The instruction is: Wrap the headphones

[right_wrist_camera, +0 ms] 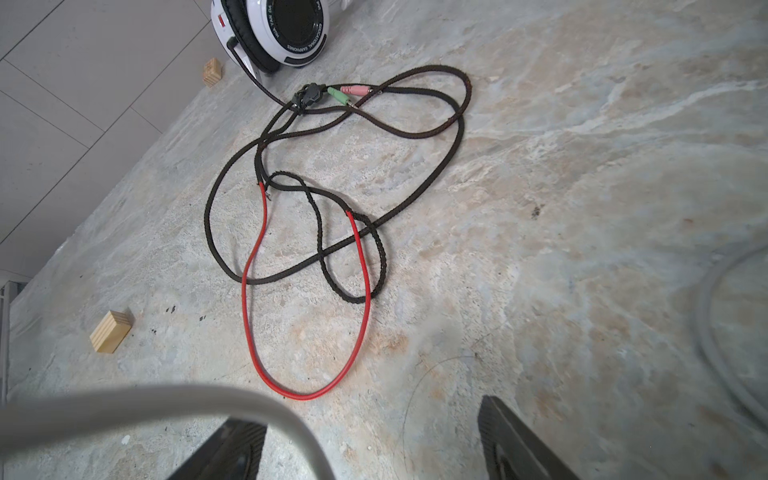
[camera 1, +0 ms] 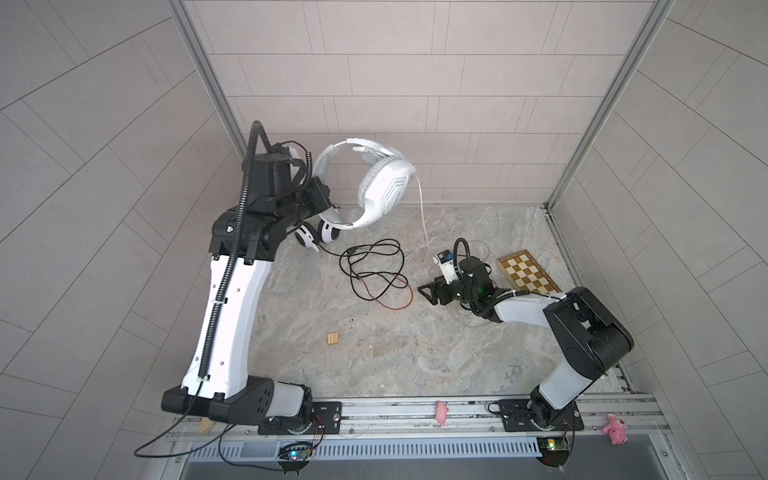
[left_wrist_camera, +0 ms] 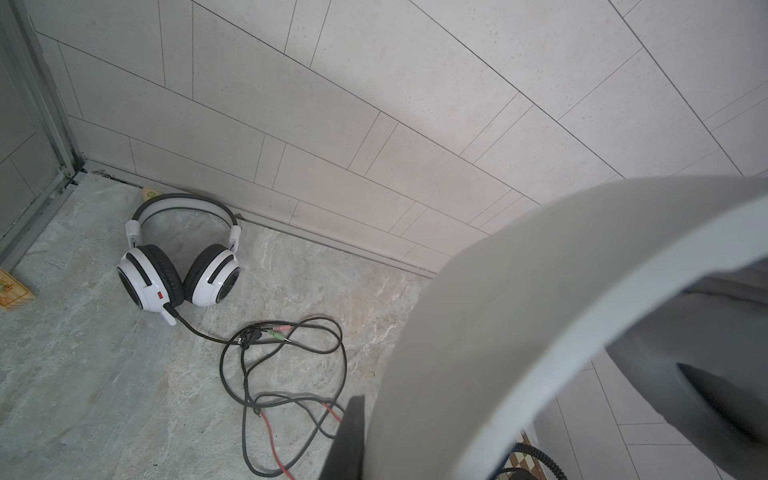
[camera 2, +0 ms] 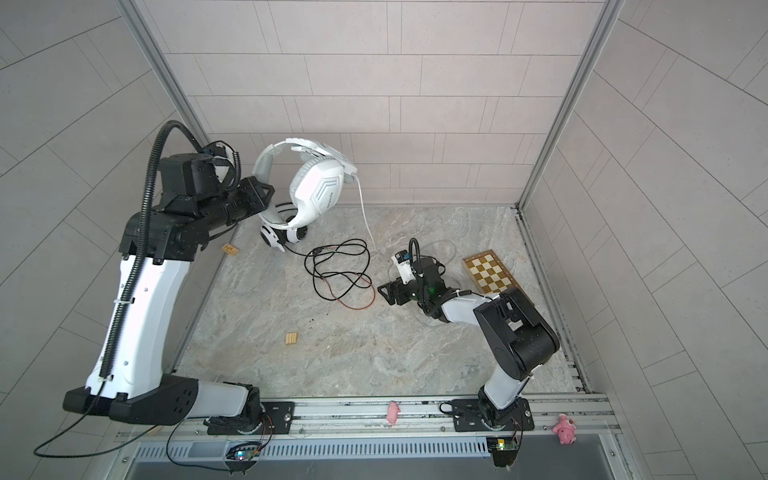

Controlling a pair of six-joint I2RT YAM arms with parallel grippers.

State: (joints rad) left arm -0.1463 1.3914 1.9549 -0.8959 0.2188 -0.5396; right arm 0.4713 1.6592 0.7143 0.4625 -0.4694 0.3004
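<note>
On the white headset (right_wrist_camera: 274, 29) — "EDUCATIONAL EARPHONES".

— What lettering can be read?

— On the white headset (right_wrist_camera: 270, 37), "EDUCATIONAL EARPHONES" and "HUA YAN DA" are printed in white around the ear cup's black ring. They are seen upside down in the right wrist view.

— Anything else?

— Small lettering is seen on the pale-grey headset (camera 2: 318, 193), on its angular cup. Marks are seen on the right arm's white wrist housing (camera 1: 445, 268). Neither can be made out.
</note>
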